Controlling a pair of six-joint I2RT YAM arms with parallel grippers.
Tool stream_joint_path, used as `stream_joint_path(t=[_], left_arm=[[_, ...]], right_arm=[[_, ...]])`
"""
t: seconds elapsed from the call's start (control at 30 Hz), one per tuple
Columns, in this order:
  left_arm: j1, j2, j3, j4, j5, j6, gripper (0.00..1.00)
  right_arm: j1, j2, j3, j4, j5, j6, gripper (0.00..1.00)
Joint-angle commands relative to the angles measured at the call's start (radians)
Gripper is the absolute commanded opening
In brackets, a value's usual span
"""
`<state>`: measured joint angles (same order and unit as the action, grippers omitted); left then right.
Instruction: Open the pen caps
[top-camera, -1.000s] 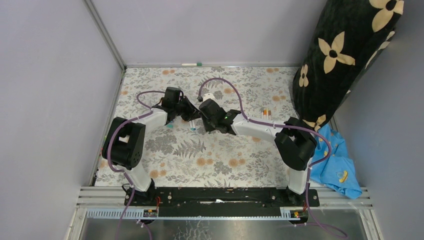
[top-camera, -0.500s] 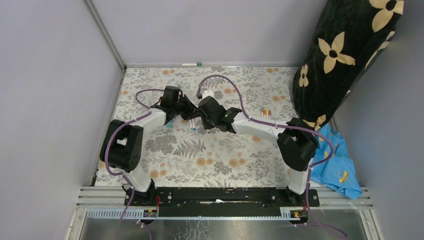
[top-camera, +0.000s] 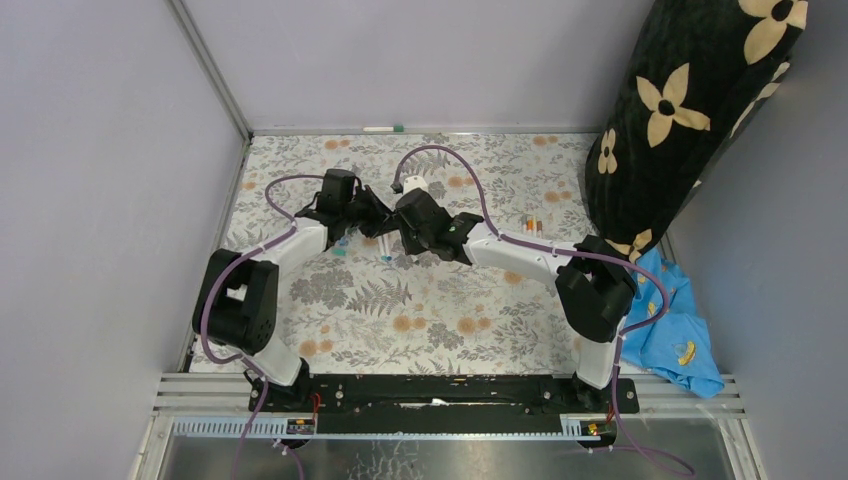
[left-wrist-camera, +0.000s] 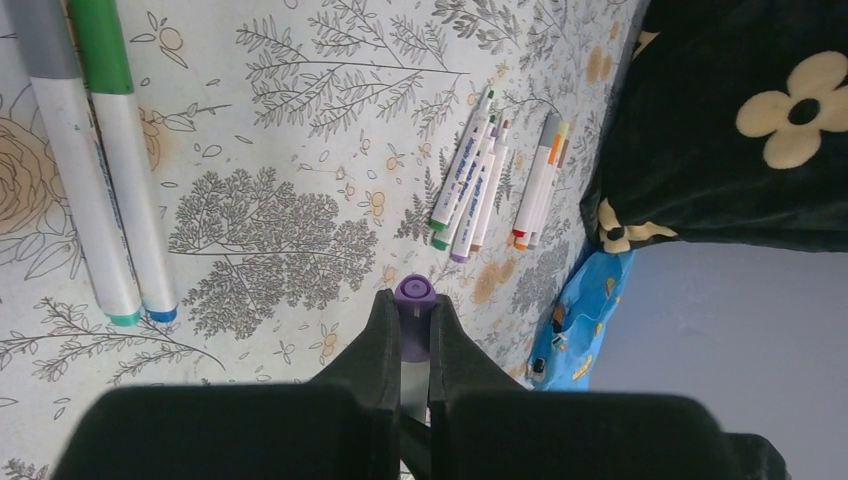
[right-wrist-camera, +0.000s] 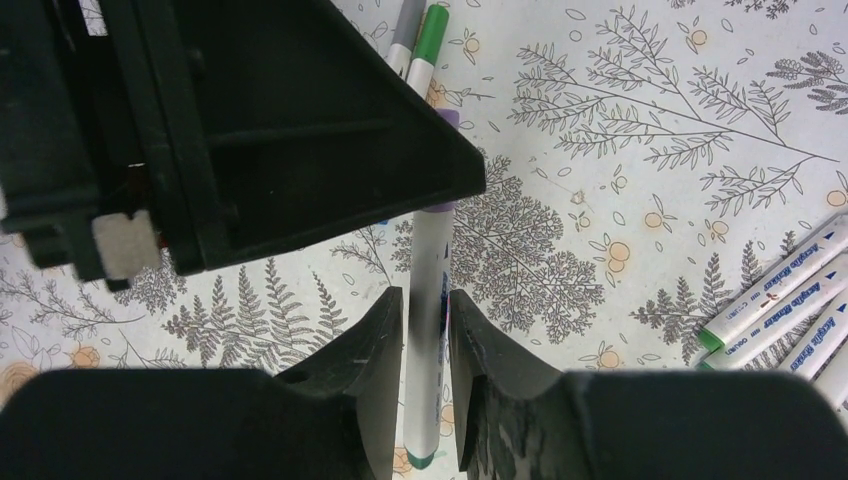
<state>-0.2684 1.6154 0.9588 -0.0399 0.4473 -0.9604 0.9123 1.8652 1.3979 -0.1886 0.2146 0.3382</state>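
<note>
Small purple plastic pen cap (left-wrist-camera: 414, 291) sits clamped between the fingers of my left gripper (left-wrist-camera: 412, 306), held above the floral-patterned table (top-camera: 440, 310) near its middle. The cap meets the end of a thin white pen barrel (right-wrist-camera: 428, 262), and my right gripper (right-wrist-camera: 428, 305) is partly open around that. Both grippers are nearly touching. Loose white marker pens (left-wrist-camera: 468, 190) lie on the table beyond.

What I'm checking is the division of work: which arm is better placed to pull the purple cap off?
Left, most likely. The left gripper is shut on the purple cap, so it can pull away, while the right gripper is open around the white pen barrel and only needs to close and hold steady.
</note>
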Motion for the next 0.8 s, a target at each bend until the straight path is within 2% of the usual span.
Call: stream_joint_path(t=[0.0, 0.17, 0.2, 0.3, 0.33, 0.63, 0.77], left_arm=[[0.0, -0.043, 0.035, -0.008, 0.024, -0.013, 0.0], [0.0, -0.047, 0.045, -0.012, 0.024, -0.022, 0.0], [0.001, -0.046, 0.042, -0.006, 0.025, -0.029, 0.0], [0.003, -0.046, 0.026, 0.021, 0.006, -0.054, 0.0], [0.009, -0.045, 0.018, 0.032, -0.002, -0.066, 0.0], [0.091, 0.061, 0.074, 0.08, -0.06, -0.13, 0.0], [0.141, 0.117, 0.149, 0.06, -0.072, -0.134, 0.0]], right_arm=[[-0.013, -0.011, 0.015, 0.055, -0.011, 0.009, 0.29], [-0.025, -0.009, 0.0, 0.076, -0.023, 0.014, 0.28], [-0.03, -0.007, -0.002, 0.077, -0.028, 0.015, 0.25], [-0.04, -0.005, -0.011, 0.086, -0.04, 0.016, 0.03], [-0.044, -0.005, -0.016, 0.087, -0.047, 0.018, 0.0], [-0.075, -0.014, -0.069, 0.066, -0.114, 0.02, 0.0], [-0.075, -0.063, -0.188, 0.108, -0.131, 0.032, 0.0]])
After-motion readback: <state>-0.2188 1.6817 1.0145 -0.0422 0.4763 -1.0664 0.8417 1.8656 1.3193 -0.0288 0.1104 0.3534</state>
